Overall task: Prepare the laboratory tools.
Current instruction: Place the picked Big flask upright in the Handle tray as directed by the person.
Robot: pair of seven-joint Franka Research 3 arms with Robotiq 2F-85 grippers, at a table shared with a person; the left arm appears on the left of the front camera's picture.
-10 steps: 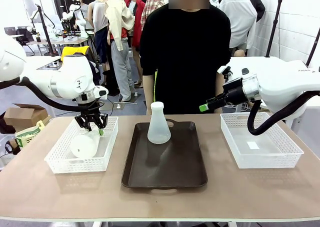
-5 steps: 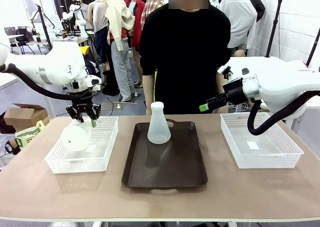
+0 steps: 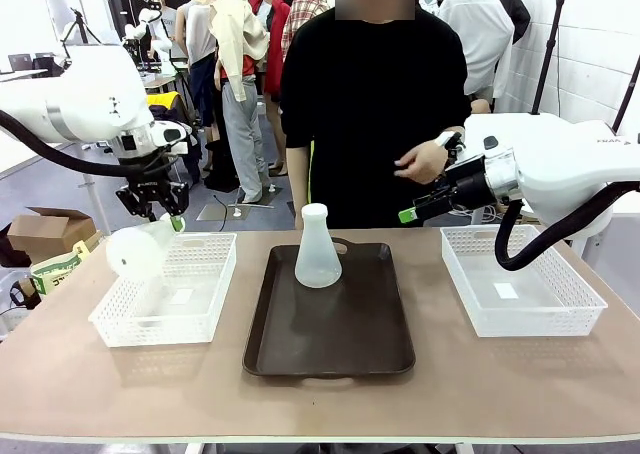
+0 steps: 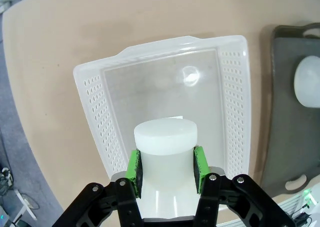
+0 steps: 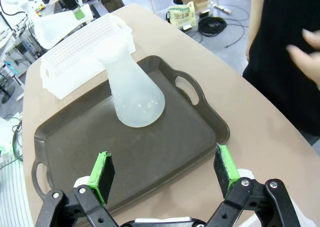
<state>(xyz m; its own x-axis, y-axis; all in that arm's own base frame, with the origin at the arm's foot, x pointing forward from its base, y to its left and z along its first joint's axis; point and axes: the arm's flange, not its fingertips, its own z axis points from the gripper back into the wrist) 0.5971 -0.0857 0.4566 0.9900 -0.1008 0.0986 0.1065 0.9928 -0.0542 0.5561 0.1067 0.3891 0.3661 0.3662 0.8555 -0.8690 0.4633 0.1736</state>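
Front view: left gripper [image 3: 158, 217] clamped on the neck of one flask [image 3: 137, 249] — held tilted in the air above the left white basket [image 3: 165, 319], clear of it. Second flask [image 3: 318, 248] stood upright at the far end of the dark tray [image 3: 330, 349]. Right gripper [image 5: 165, 171] hung to the right of the tray with jaws spread wide — nothing between the pads. Person's hand [image 3: 424, 161] hovered near it.
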